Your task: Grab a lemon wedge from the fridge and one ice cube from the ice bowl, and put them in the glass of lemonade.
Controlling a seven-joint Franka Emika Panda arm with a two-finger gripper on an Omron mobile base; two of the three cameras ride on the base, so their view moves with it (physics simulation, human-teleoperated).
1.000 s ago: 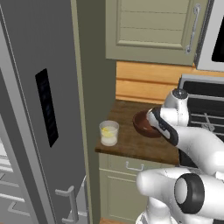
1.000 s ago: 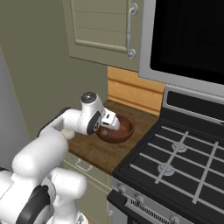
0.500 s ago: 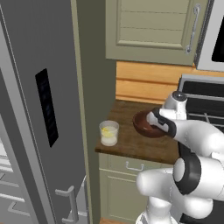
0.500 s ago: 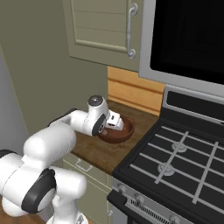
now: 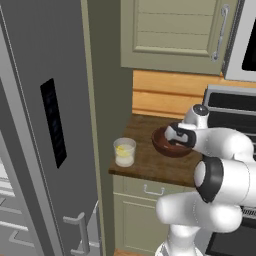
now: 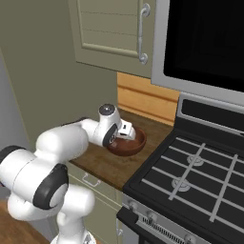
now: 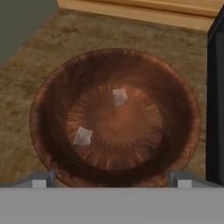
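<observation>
The robot's hand (image 7: 112,181), fingers spread wide and empty, hangs directly above the round dark-brown wooden bowl (image 7: 48,109) on the wooden counter (image 7: 26,78); two small pale ice cubes (image 7: 119,96) lie on its floor, straight ahead.

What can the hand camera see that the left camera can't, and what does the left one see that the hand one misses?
Hand view alone: two ice cubes, one near the middle of the brown bowl and one lower left.

Left base view alone: the glass of lemonade with a yellow bit floating in it, the grey fridge, and the cabinet above.

Both: the bowl on the wooden counter.
</observation>
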